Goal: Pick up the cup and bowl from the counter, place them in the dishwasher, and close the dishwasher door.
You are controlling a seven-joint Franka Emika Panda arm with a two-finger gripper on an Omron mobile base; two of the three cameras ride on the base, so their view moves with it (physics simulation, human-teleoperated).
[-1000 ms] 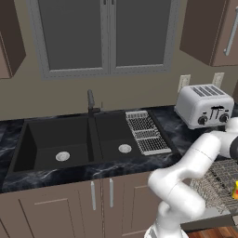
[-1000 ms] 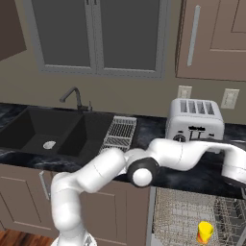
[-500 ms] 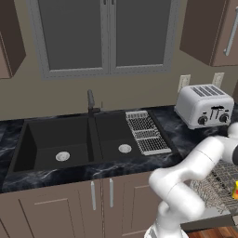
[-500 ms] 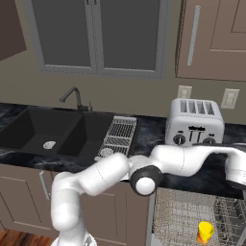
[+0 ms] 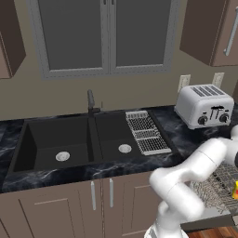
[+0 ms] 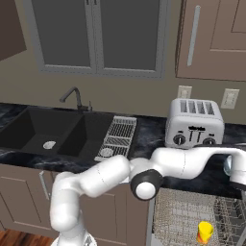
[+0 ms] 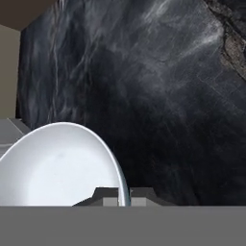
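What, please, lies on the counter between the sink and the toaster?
Nothing: the ribbed grey drying rack lies over the sink's right basin, then bare black counter up to the toaster, as the left base view shows.

The white arm reaches far out to its right, elbow bent low, forearm stretched level. The wrist points down at the far end. The pincer (image 7: 124,194) is clamped tight, fingertips (image 7: 108,194) nearly meeting, pinching the rim of the bowl (image 7: 57,168).
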